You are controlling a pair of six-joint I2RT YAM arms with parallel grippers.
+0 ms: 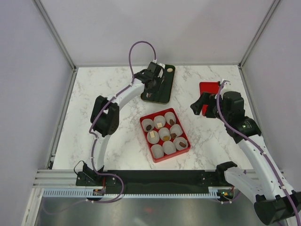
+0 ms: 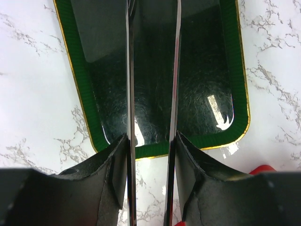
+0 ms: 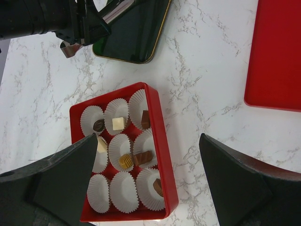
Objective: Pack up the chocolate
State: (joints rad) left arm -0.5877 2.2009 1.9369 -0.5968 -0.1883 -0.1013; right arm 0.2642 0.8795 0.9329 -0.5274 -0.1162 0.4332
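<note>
A red box (image 1: pixel 184 151) holds white paper cups, and several have chocolate in them: a dark one (image 3: pixel 99 125), a white cube (image 3: pixel 118 123), a tan round one (image 3: pixel 125 161) and brown pieces (image 3: pixel 157 187). One tan chocolate (image 1: pixel 169 70) lies at the far end of a dark green tray (image 1: pixel 164 89). My left gripper (image 1: pixel 151 83) hovers over the tray's near end. It holds metal tongs, whose thin blades (image 2: pixel 152 47) stand apart with nothing between them. My right gripper (image 1: pixel 199 106) is open and empty, right of the box. In the right wrist view (image 3: pixel 147 136) it looks down on the box.
A red lid (image 1: pixel 208 88) lies flat at the back right, beside my right gripper; it also shows in the right wrist view (image 3: pixel 277 52). Grey walls enclose the marble table (image 1: pixel 103 89) on three sides. A black rail (image 1: pixel 160 176) runs along the near edge.
</note>
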